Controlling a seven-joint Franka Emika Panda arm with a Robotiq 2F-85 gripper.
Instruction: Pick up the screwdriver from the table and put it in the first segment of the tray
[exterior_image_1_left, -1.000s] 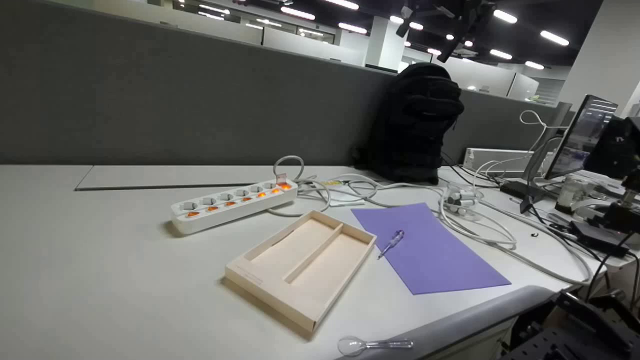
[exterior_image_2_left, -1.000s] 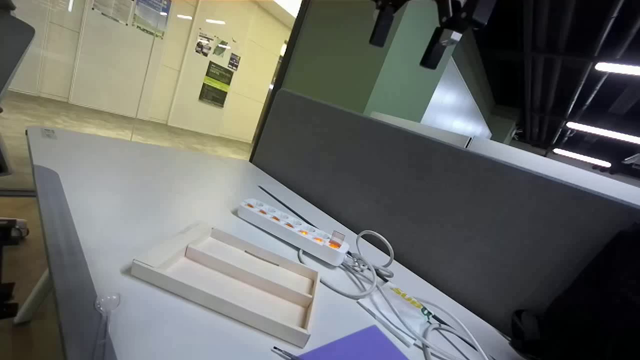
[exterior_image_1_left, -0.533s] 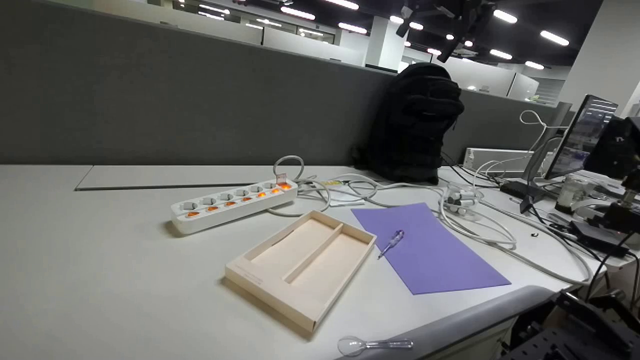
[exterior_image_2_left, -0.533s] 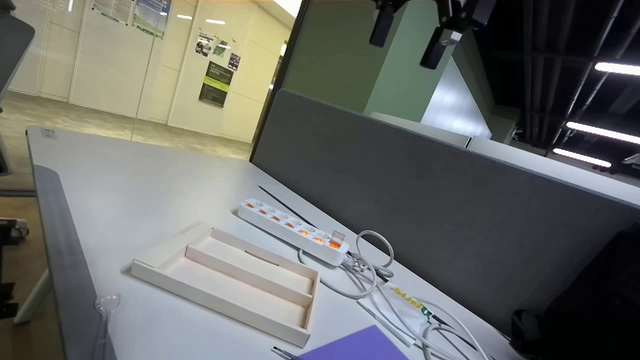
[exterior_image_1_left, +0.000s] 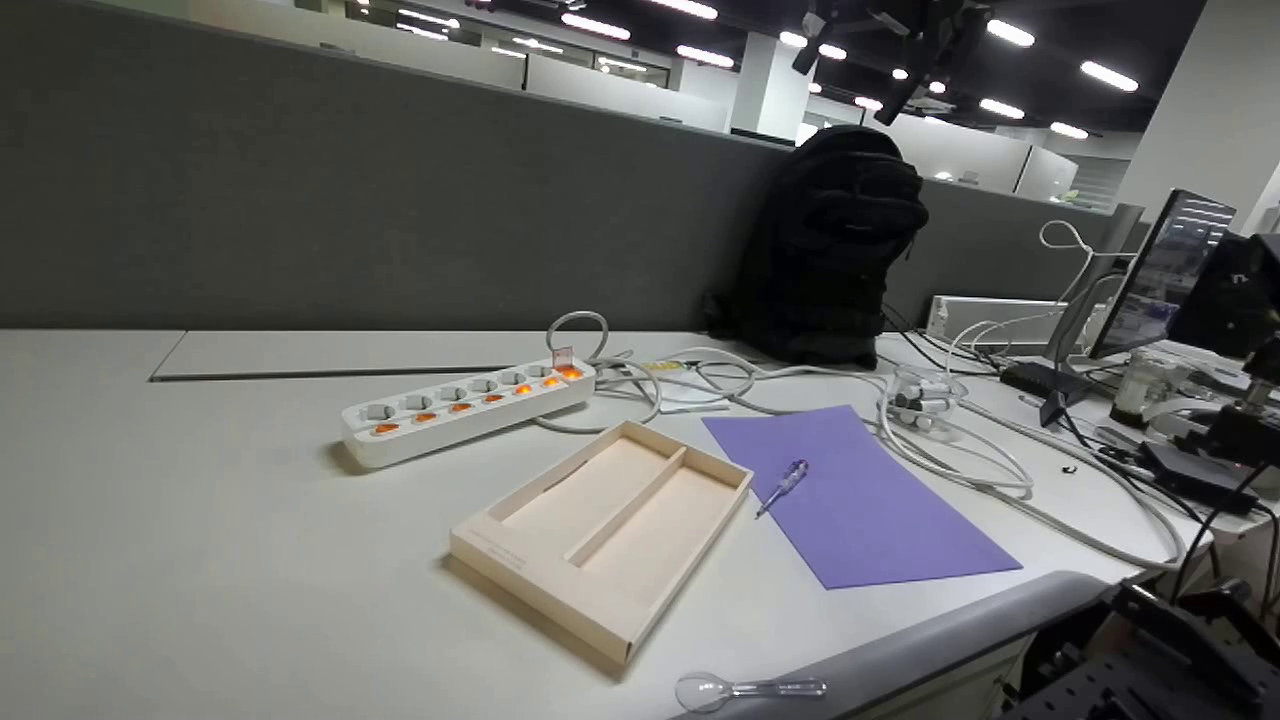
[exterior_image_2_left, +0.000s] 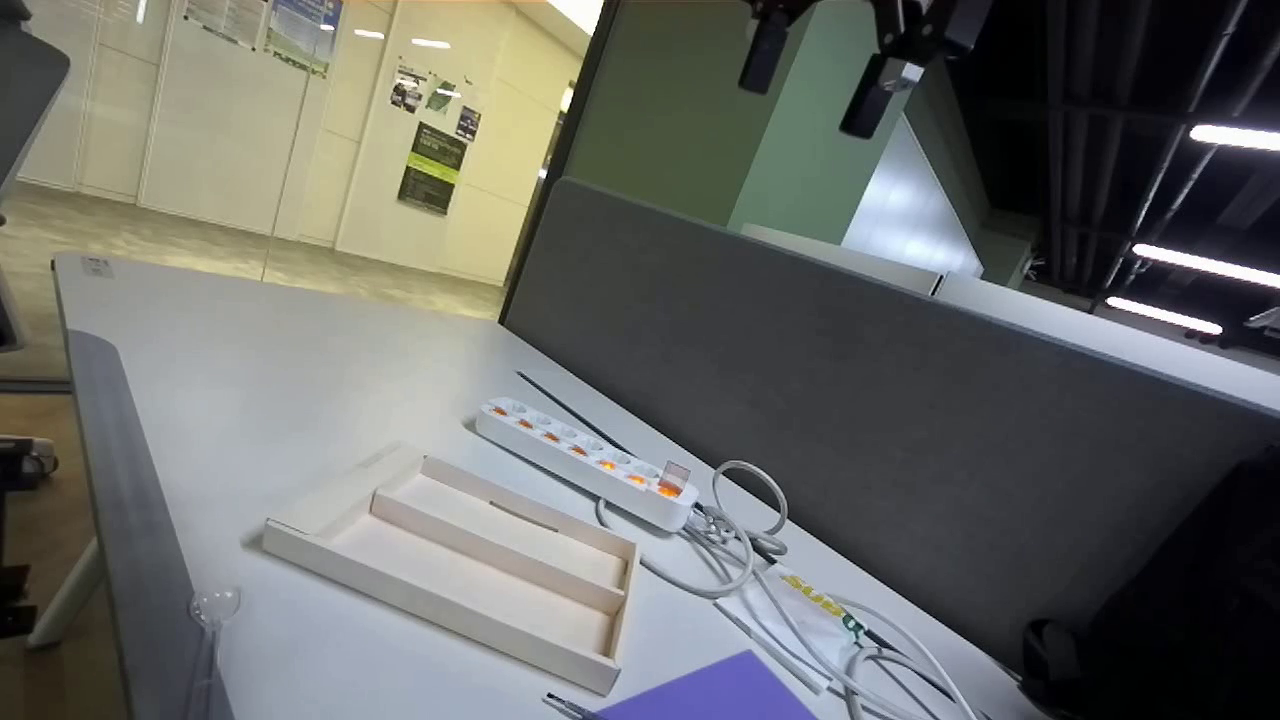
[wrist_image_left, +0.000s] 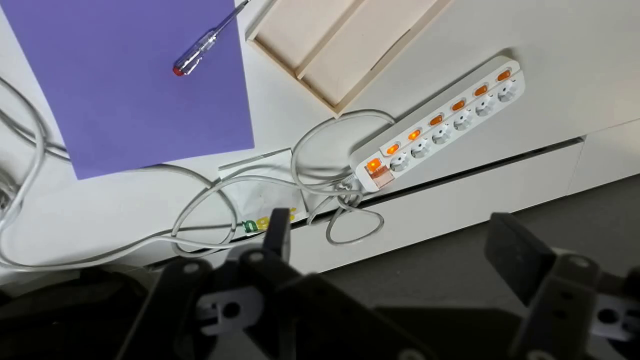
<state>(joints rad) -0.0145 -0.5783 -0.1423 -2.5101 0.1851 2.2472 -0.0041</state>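
The screwdriver (exterior_image_1_left: 787, 487) has a clear handle with a red end and a thin metal shaft. It lies on the purple sheet, its tip past the sheet's edge toward the tray; it also shows in the wrist view (wrist_image_left: 199, 51). In an exterior view only its tip end (exterior_image_2_left: 570, 706) shows at the bottom edge. The cream tray (exterior_image_1_left: 560, 570) lies on the grey-white table (exterior_image_1_left: 250, 560), beside the sheet. One divider splits it into two long compartments, both bare; the wrist view cuts off part of the tray (wrist_image_left: 285, 30). My gripper (exterior_image_2_left: 808, 108) is open and empty, high above the table (wrist_image_left: 392, 218).
A white power strip (exterior_image_1_left: 470, 412) and loose cables (wrist_image_left: 215, 187) lie behind the tray. The purple sheet (exterior_image_1_left: 880, 510) lies beside it. A clear spoon (exterior_image_1_left: 750, 690) is at the front edge. A black backpack (exterior_image_1_left: 830, 250) stands against the grey partition (exterior_image_1_left: 400, 200).
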